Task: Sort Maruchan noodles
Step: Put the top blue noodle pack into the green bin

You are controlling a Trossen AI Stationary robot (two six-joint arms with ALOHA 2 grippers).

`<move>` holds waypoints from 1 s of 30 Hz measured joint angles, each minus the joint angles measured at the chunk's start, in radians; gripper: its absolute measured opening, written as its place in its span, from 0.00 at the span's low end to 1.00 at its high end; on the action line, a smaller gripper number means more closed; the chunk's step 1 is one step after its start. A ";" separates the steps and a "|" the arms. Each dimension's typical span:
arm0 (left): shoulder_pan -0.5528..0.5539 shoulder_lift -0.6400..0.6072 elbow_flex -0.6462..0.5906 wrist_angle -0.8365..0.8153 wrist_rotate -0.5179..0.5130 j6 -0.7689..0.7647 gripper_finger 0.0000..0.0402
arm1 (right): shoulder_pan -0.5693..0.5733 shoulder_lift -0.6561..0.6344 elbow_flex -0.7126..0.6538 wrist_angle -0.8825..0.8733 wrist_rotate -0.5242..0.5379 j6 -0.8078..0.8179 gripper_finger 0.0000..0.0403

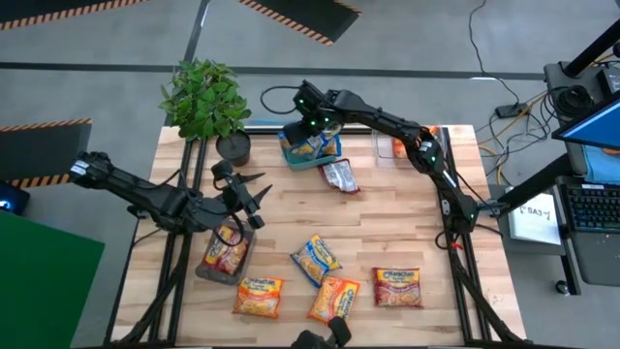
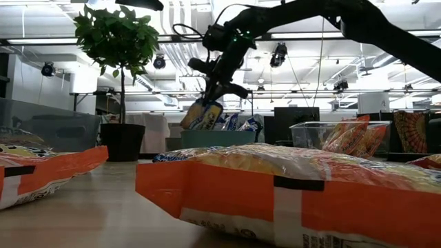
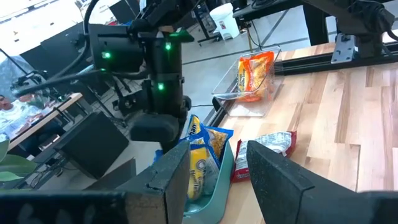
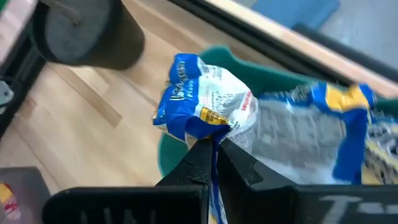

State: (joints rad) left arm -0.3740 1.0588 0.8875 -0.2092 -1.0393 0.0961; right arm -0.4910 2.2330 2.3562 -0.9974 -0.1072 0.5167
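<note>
My right gripper (image 1: 308, 124) is at the table's far side, over the teal tray (image 1: 291, 158), and is shut on a blue-and-white noodle packet (image 2: 202, 114). More blue packets (image 3: 208, 144) stand in that tray. A red-pink packet (image 1: 339, 176) lies flat beside the tray. Orange-yellow packets (image 1: 316, 259) (image 1: 258, 296) (image 1: 334, 298) and a red one (image 1: 397, 288) lie flat near the near edge. My left gripper (image 1: 248, 200) is open above the table's left part, beside a clear bin (image 1: 207, 271) holding one packet (image 1: 229, 250). My right gripper pinches the blue-and-white packet between its two fingertips (image 4: 198, 163) at a crumpled edge (image 4: 210, 122). The fingers come from above, pointing down. The packet hangs tilted below them (image 2: 204, 116), with its lower end at about the height of the teal tray's rim (image 2: 186, 133).
A potted plant (image 1: 205, 102) stands at the far left corner, close to the tray. A second clear bin (image 1: 387, 155) with orange packets (image 2: 348, 141) sits at the far right. The middle of the table (image 1: 397, 218) is bare wood.
</note>
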 joint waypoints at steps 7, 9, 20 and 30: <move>0.001 0.000 0.000 0.013 -0.002 0.000 0.35 | -0.014 0.024 -0.002 -0.010 0.108 -0.008 0.02; 0.001 0.000 0.000 0.017 -0.002 0.000 0.35 | -0.014 0.039 -0.004 0.009 0.151 -0.022 0.02; 0.001 0.000 0.000 0.016 -0.002 0.000 0.35 | 0.012 0.042 -0.005 0.123 0.160 -0.070 0.12; 0.001 0.000 0.000 0.014 -0.002 0.000 0.35 | 0.013 0.027 -0.005 0.106 0.164 -0.091 0.39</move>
State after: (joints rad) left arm -0.3729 1.0588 0.8875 -0.1956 -1.0416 0.0963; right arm -0.4778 2.2602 2.3512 -0.8913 0.0565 0.4258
